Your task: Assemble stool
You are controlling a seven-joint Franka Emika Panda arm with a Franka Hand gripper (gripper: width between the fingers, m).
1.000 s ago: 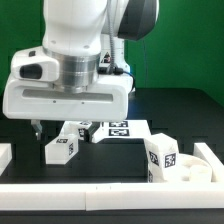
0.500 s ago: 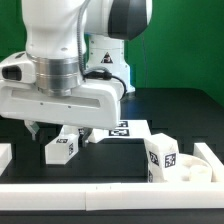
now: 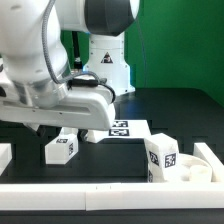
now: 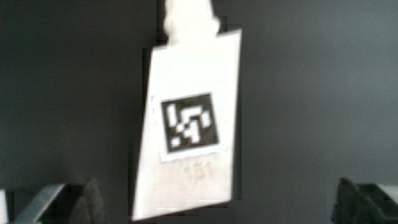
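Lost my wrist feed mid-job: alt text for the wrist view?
A white stool leg lies on the black table, a square black-and-white tag facing the camera, a narrower peg at one end. The open end effector straddles its other end, dark fingertips wide apart and clear of it.

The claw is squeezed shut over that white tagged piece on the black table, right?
No, the claw is wide open, not shut, over the white tagged piece on the black table. The wrist view shows its fingers far apart.
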